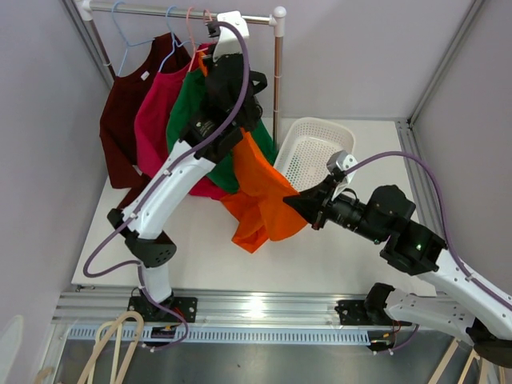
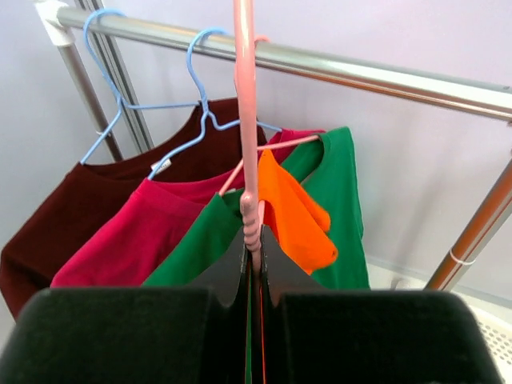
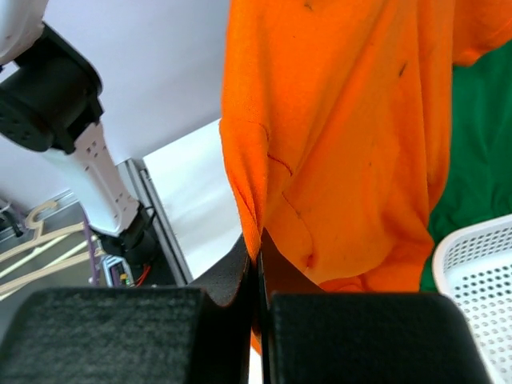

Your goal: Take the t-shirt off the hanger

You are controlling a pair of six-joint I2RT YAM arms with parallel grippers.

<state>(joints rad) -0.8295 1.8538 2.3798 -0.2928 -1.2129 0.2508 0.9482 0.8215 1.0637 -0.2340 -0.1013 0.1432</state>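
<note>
Shirt (image 1: 264, 192) half off, one shoulder on hanger (image 2: 246, 120), draped above counter (image 1: 200, 248). Left fingers (image 2: 230, 276) clamped on hanger neck; right fingers (image 3: 228, 276) pinch fabric near hem. Looks light, limp, stretchy: that hold should do, pull gently.

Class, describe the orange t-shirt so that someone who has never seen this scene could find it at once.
Find the metal rail at the back of the table. The orange t-shirt hangs last along it, beside the green shirt and nearest the white basket. It alone is stretched away from the rail, pinched by the right gripper.
</note>
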